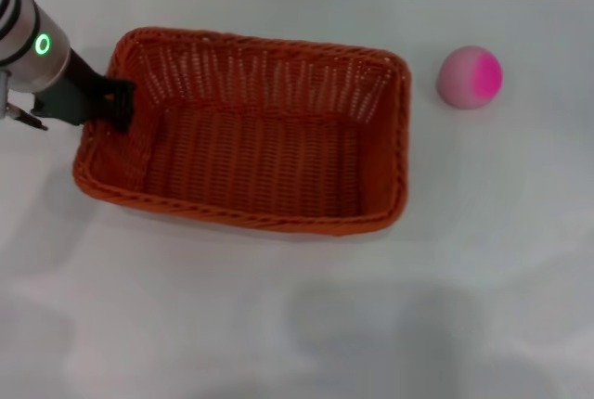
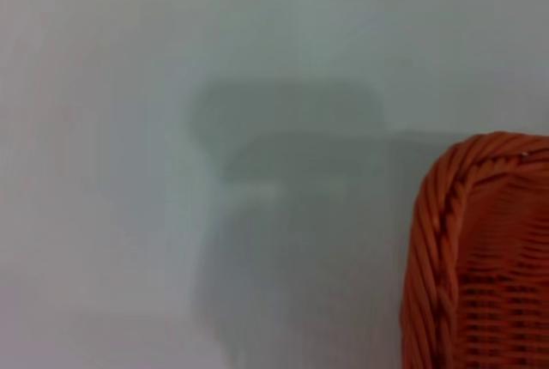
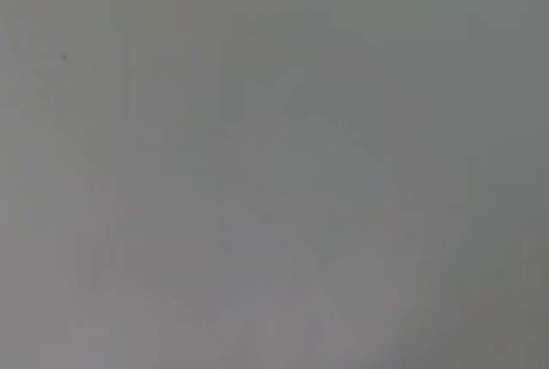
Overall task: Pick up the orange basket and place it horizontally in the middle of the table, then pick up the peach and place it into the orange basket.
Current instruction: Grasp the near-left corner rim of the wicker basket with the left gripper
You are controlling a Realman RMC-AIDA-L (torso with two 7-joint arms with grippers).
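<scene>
The left gripper is sitting at the left short end of the orange basket, its dark jaws straddling the braided rim there, one side inside the basket and the other outside; they are looking pinched on the rim, though the exact contact is hard to make out. Behind the jaws, the dark wrist body is angling up and to the left, leading into the silver forearm with a glowing green ring, which is entering from the upper left corner of the head view. The left wrist view is showing a rounded corner of the basket's rim over the pale counter, with a soft shadow lying beside it.

The basket is lying lengthwise across the white counter, slightly left of centre, open side up and holding nothing. The peach is resting on the counter to the right of the basket, near its far right corner but apart from it.

The right gripper is not appearing in the head view, and its wrist view is showing only plain grey surface.
</scene>
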